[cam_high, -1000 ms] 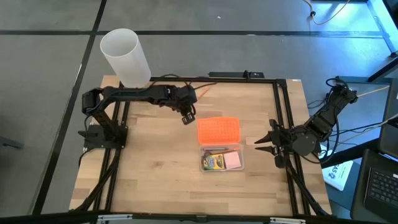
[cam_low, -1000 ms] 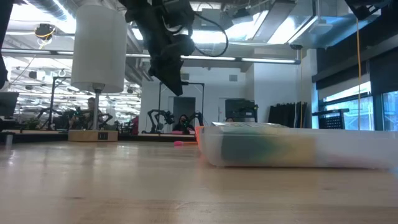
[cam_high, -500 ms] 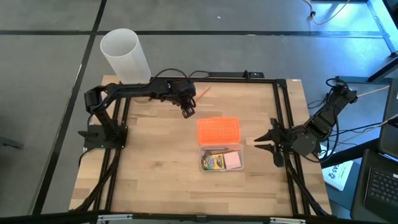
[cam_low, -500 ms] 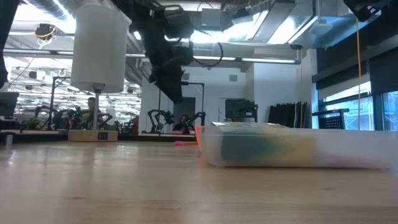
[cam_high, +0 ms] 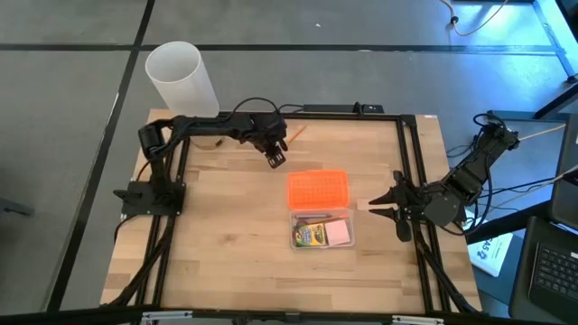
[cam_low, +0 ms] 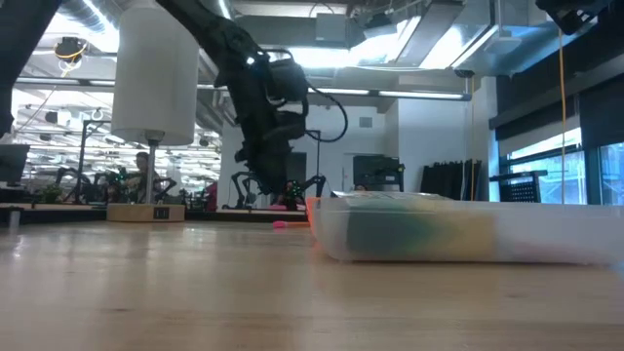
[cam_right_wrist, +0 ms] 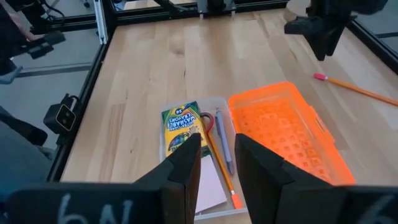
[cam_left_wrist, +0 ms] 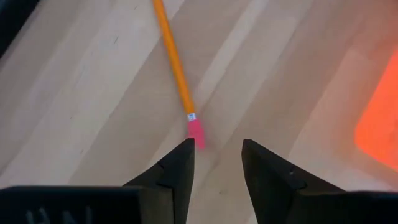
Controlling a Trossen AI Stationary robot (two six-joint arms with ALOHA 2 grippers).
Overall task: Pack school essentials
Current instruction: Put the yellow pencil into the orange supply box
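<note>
An orange pencil [cam_left_wrist: 175, 65] with a pink eraser [cam_left_wrist: 196, 133] lies flat on the wood near the table's far edge [cam_high: 293, 134]. My left gripper [cam_left_wrist: 217, 155] is open and hovers just above and short of the eraser end [cam_high: 276, 160], touching nothing. The clear box [cam_high: 321, 232] rests on the table mid-right and holds the green-and-yellow crayon box [cam_right_wrist: 180, 127], a pink sticky-note pad [cam_right_wrist: 209, 185], a pen [cam_right_wrist: 225, 149] and another pencil [cam_right_wrist: 221, 167]. My right gripper [cam_right_wrist: 217, 160] waits open at the right edge [cam_high: 380, 206].
The orange lid [cam_high: 318, 189] lies against the clear box's far side. A tall white cylinder [cam_high: 181, 81] stands at the far left corner. Black frame rails [cam_high: 408, 162] run along the table's sides. Bare wood stretches left of the box.
My left gripper has moved toward the table's far edge and dropped down toward the pencil's eraser end; in the low view it now hangs much closer to the tabletop. The pencil, box and lid have stayed put.
</note>
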